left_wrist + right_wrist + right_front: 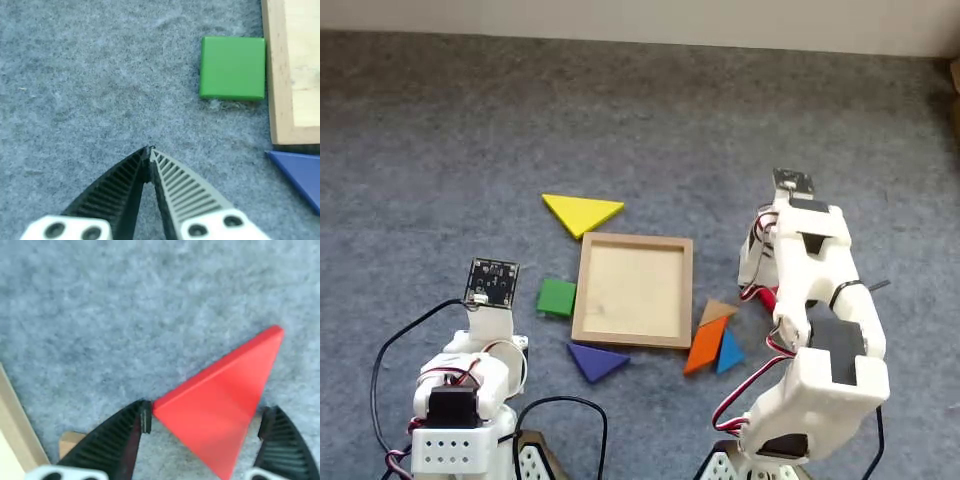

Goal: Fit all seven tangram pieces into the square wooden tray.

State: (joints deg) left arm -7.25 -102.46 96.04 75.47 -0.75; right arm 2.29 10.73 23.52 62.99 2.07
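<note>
Grey carpet tabletop (440,130): carries everything; both arms stand at its near edge.
Wooden tray (634,240): square, flat on the carpet between the two arms; the pieces lie around it, outside its rim.
Right hand (205,419): fingers apart, straddling the red triangle; one fingertip touches a corner of it, and the other is just beside the opposite edge.
Left hand (150,150): fingers together with tips meeting, over the carpet near the green square and apart from it.
Yellow triangle (582,213): beyond the tray's far left corner, close to the rim.
Red triangle (225,405): on the carpet right of the tray, under the right arm.
Dark blue triangle (597,360): just beside the tray's near left corner.
Orange parallelogram (705,345): by the tray's near right corner.
Green square (557,297): just beside the tray's left rim.
Light blue triangle (728,352): against the orange parallelogram's right side.
Brown triangle (717,311): at the orange parallelogram's far end, near the tray's right rim.
</note>
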